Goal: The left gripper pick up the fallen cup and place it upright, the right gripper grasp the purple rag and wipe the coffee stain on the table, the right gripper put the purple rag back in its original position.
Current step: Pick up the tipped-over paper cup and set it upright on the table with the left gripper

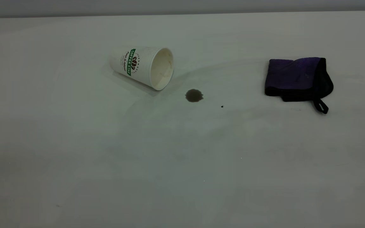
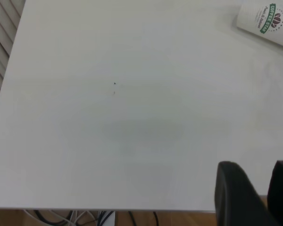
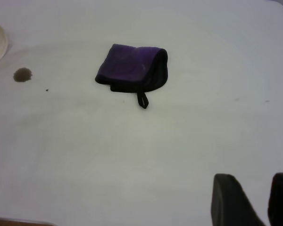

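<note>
Coffee stain nearest; fallen cup reads "COFFEE STAR".

1. The cup is white and ribbed, with a green band and a brown bean logo; its inside is cream.
2. The purple rag, at 3 o'clock from the cup, is dark purple with black edging and a black loop.
3. The coffee stain is dark brown.
4. The table is plain white.

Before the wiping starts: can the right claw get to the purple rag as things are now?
Probably yes. The purple rag lies alone on the table, apart from the coffee stain, and nothing stands between it and the right claw.
</note>
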